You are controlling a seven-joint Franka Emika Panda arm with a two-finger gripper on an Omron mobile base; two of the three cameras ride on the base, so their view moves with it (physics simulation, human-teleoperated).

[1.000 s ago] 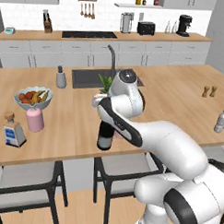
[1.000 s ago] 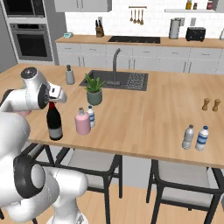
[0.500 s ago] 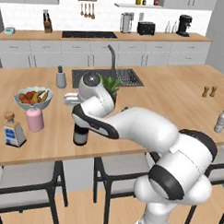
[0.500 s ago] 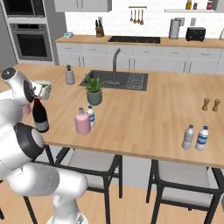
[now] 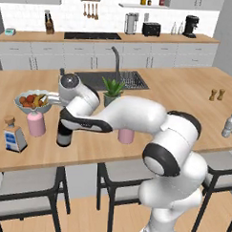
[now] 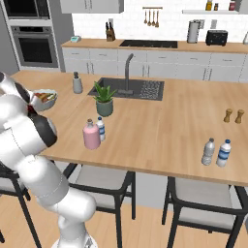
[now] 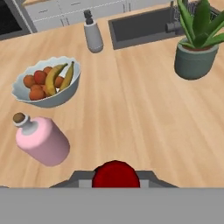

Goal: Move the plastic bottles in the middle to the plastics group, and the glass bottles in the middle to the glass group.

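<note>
The wine bottle [image 5: 64,135] shows just its dark base on the counter in the left base view, its neck hidden behind the white arm. From the hand camera, only its red top [image 7: 115,174] appears at 6 o'clock, cut by the grey band, with the gripper's fingers showing on both sides. The pink bottle [image 5: 125,135] in the middle is partly covered by the arm in the left base view.

Near-black wine bottle [image 5: 64,135] (red top); pink bottle [image 7: 43,141]; green plant [image 7: 196,35].
</note>
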